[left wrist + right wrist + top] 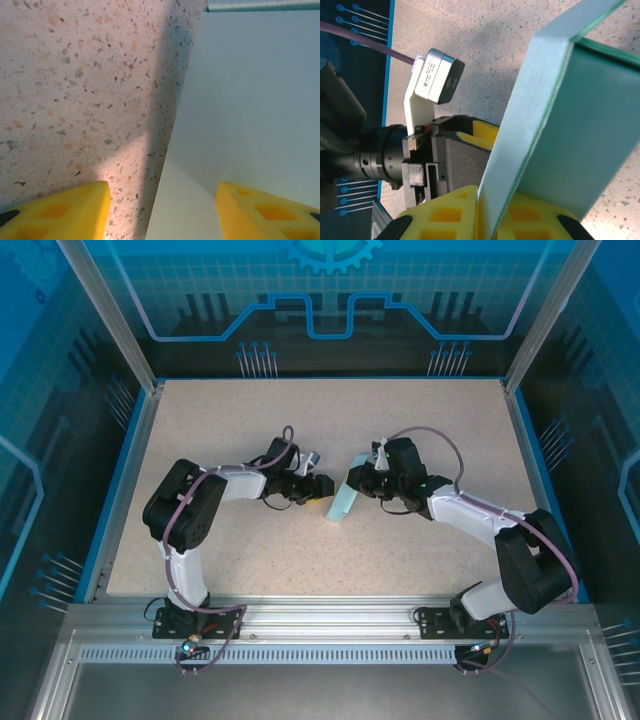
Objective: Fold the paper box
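Observation:
The paper box (341, 504) is pale light-blue card, standing tilted on edge at the middle of the table between the two arms. My right gripper (358, 483) is on its upper right side. In the right wrist view the yellow fingertips (450, 215) of the right gripper (492, 215) are pressed shut on one thin wall of the box (555, 115). My left gripper (322, 486) is just left of the box. In the left wrist view the left gripper (162, 210) is open, with a box panel (250, 100) and its edge lying between and beyond the yellow fingers (60, 212).
The speckled beige table top (250, 420) is bounded by a blue rim and metal posts. The left arm's wrist camera (437, 75) and black gripper body sit close behind the box in the right wrist view.

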`<action>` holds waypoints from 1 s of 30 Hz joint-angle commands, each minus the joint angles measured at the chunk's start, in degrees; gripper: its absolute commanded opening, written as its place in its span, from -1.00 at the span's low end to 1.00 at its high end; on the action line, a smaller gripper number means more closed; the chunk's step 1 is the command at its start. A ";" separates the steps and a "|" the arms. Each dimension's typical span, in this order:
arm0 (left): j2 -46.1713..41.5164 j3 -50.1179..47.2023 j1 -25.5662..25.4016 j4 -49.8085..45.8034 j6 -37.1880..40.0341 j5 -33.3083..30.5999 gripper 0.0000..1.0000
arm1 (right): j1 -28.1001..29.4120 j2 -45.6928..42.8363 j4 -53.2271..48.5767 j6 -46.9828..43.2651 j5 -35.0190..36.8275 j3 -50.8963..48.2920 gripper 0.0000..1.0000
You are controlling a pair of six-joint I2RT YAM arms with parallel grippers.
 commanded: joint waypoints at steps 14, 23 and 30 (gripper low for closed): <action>-14.90 -7.05 0.94 -0.02 3.03 -21.77 0.43 | -1.64 4.61 -5.37 -2.42 5.06 2.24 -0.74; -33.31 -23.38 -8.25 16.53 12.42 -27.52 0.55 | -2.02 5.33 -4.86 -2.70 4.54 2.99 -0.75; -31.75 -22.63 -17.28 19.67 21.22 -35.29 0.69 | -2.10 5.40 -4.32 -2.59 4.30 2.82 -0.75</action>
